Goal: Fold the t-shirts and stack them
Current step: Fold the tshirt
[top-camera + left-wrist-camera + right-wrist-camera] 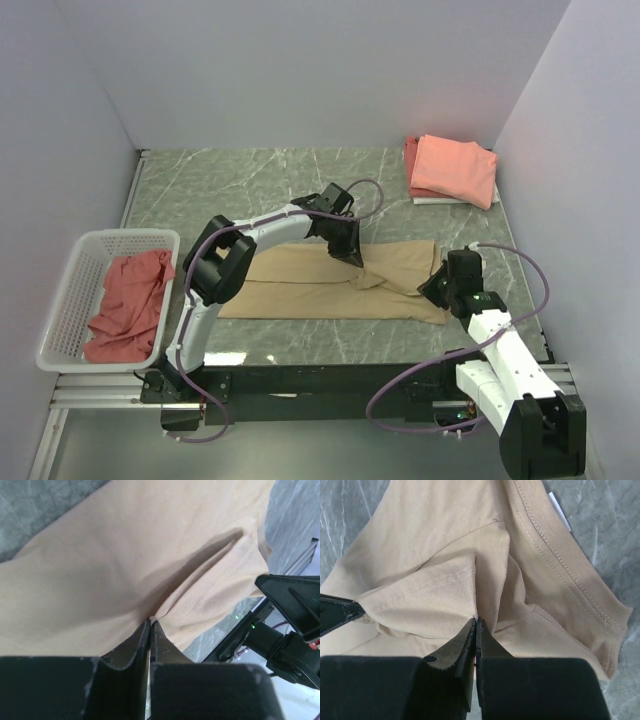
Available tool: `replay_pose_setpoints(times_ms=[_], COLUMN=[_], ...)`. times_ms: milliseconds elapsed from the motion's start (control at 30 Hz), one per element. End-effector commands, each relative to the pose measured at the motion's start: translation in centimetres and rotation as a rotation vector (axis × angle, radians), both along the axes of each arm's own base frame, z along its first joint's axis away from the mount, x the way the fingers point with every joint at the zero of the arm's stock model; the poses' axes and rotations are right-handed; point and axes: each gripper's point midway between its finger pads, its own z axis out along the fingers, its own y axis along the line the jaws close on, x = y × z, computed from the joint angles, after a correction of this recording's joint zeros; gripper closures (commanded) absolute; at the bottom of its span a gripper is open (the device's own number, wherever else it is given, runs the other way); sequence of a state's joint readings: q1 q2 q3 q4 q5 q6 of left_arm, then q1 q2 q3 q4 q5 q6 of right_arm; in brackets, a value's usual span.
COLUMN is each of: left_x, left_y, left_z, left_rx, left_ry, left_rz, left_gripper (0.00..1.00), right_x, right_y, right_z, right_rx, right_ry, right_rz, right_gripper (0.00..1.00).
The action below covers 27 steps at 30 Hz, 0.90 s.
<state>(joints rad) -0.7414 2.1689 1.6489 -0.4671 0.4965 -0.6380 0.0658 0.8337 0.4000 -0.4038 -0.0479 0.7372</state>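
Observation:
A tan t-shirt (320, 285) lies folded lengthwise across the table's middle. My left gripper (352, 254) is shut on a pinch of its cloth near the upper middle; in the left wrist view (150, 621) the jaws meet on a fold of the tan t-shirt (125, 555). My right gripper (432, 287) is shut on the shirt's right end; in the right wrist view (475, 620) the jaws close on a sleeve fold of the tan t-shirt (445, 580) beside the collar (560, 555).
A stack of folded salmon shirts (452, 168) lies at the back right. A white basket (70, 300) at the left holds a crumpled red shirt (128, 300). Grey walls stand close on both sides.

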Motion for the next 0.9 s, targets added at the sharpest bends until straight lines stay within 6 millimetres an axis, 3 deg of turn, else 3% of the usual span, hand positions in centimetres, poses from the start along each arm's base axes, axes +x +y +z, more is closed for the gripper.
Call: replay_pose_setpoints(times_ms=[0, 267, 533, 667, 733, 867], left_x=[1.5, 3.1, 4.4, 4.9, 4.9, 4.9], left_y=[-0.5, -0.7, -0.8, -0.8, -0.8, 0.2], left_z=[1.8, 2.0, 1.6, 1.4, 1.7, 2.8], left_rx=[-0.010, -0.004, -0.014, -0.021, -0.027, -0.016], left_ry=[-0.080, -0.093, -0.084, -0.081, -0.079, -0.119], left_rz=[0.002, 0.011, 0.019, 0.022, 0.018, 0.054], left_gripper=[0.92, 0.96, 0.90, 0.81, 0.75, 0.57], right_x=[0.2, 1.5, 1.9, 2.0, 2.2, 2.2], right_y=[-0.7, -1.6, -2.5, -2.6, -2.5, -2.6], right_z=[0.1, 0.5, -0.3, -0.9, -1.0, -0.5], right_rx=[-0.020, -0.059, -0.091, -0.089, -0.088, -0.104], right_ry=[-0.009, -0.001, 0.024, 0.033, 0.040, 0.046], right_rz=[-0.047, -0.082, -0.108, -0.112, -0.101, -0.090], right_gripper=[0.93, 0.94, 0.94, 0.92, 0.89, 0.57])
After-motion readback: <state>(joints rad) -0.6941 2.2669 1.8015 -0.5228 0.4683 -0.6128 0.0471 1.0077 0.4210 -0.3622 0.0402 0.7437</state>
